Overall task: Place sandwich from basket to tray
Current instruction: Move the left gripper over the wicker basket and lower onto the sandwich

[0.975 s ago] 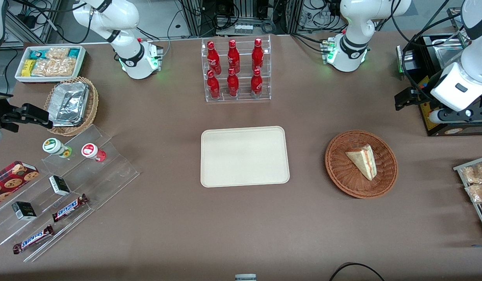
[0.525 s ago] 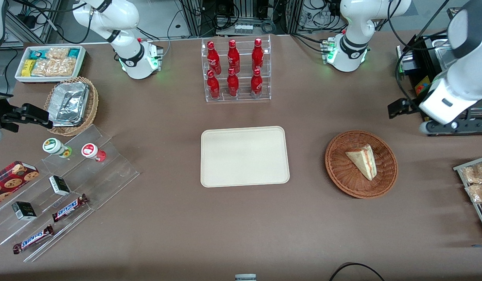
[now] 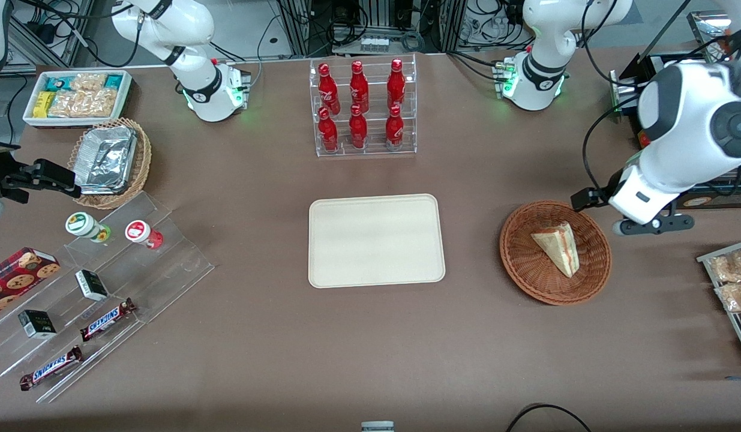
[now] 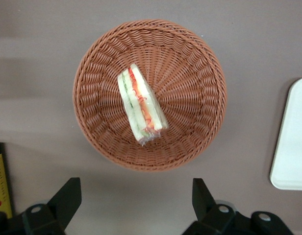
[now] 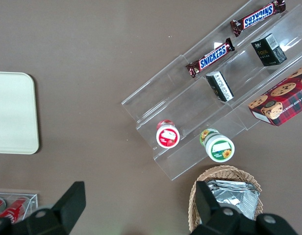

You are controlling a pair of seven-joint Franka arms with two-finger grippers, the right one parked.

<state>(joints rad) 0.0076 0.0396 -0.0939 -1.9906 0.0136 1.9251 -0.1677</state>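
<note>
The sandwich (image 3: pixel 559 246) (image 4: pixel 141 105), a pale triangular wedge with red and green filling showing, lies in the round reddish-brown basket (image 3: pixel 522 273) (image 4: pixel 94 68). The cream tray (image 3: pixel 376 240) (image 4: pixel 294 147) sits flat on the table beside the basket, toward the parked arm's end, with nothing on it. My left gripper (image 3: pixel 651 225) (image 4: pixel 134 200) hangs open above bare table just outside the basket's rim, toward the working arm's end. Its dark fingers (image 4: pixel 67 196) are spread wide with nothing between them.
A clear rack of red bottles (image 3: pixel 361 108) stands farther from the front camera than the tray. A black box (image 3: pixel 700 198) and a wire rack of snack packets (image 3: pixel 730 288) sit at the working arm's end, close to the basket.
The left arm has swung from over the black box toward the basket and nearer the front camera. The sandwich, basket and tray have not moved.
</note>
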